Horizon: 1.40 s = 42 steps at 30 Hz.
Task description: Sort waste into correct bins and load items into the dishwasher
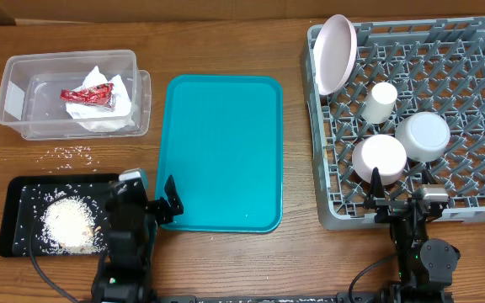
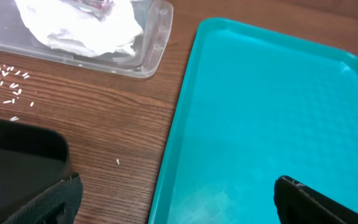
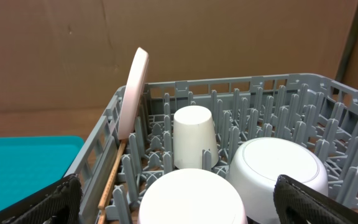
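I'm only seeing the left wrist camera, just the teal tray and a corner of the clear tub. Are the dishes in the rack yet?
Observer: Yes. The dish rack holds the plate standing on edge in its far-left corner, the cup, and two upturned bowls.
Operator: Okay. I see a few rice grains on the wood here. Where's the rest of it?
Observer: Most of the rice sits in a heap on the black tray, at the table's near-left corner beside the left arm.
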Motion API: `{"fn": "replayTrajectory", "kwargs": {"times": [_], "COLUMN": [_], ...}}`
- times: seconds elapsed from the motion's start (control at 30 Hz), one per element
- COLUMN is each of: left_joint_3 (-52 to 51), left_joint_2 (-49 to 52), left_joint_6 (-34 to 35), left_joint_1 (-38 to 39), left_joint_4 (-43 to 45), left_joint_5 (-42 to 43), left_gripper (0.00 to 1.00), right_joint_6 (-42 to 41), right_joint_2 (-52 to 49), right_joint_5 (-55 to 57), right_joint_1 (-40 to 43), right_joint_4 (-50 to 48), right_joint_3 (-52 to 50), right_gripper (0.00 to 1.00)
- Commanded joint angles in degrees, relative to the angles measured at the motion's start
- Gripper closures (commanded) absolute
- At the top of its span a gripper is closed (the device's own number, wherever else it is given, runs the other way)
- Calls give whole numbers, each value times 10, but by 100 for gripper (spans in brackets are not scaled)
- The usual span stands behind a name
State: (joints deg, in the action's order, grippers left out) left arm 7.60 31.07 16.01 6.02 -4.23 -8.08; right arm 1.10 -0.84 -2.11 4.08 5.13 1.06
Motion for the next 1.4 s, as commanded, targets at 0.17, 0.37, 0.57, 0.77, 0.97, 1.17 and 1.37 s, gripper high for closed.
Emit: {"fn": "replayTrajectory", "kwargs": {"times": [0.17, 0.37, 0.57, 0.77, 0.97, 1.17, 1.37], "left_joint_3": [-38, -49, -73, -73, -73, -73, -73], "left_joint_2": [-95, -127, -178, -218, -263, -309, -309], "left_joint_6": [-13, -18, -32, -64, -85, -130, -148], "left_joint_1": [4, 4, 4, 4, 3, 1, -27], "left_joint_4": [1, -4, 3, 1, 0, 0, 0], "left_joint_5": [7, 13, 32, 46, 47, 44, 46], "left_gripper": [0, 0, 0, 0, 0, 0, 0], "right_joint_6": [2, 2, 2, 2, 2, 2, 2], "right_joint_2": [7, 7, 7, 7, 7, 7, 7], "right_joint_5": [4, 4, 4, 4, 4, 4, 4], "right_joint_1": [2, 2, 2, 2, 2, 2, 2], "right_joint_4": [-3, -3, -3, -3, -3, -3, -3], "right_joint_3": [-6, -6, -6, -6, -6, -6, -6], "right_gripper": [0, 0, 0, 0, 0, 0, 0]}}
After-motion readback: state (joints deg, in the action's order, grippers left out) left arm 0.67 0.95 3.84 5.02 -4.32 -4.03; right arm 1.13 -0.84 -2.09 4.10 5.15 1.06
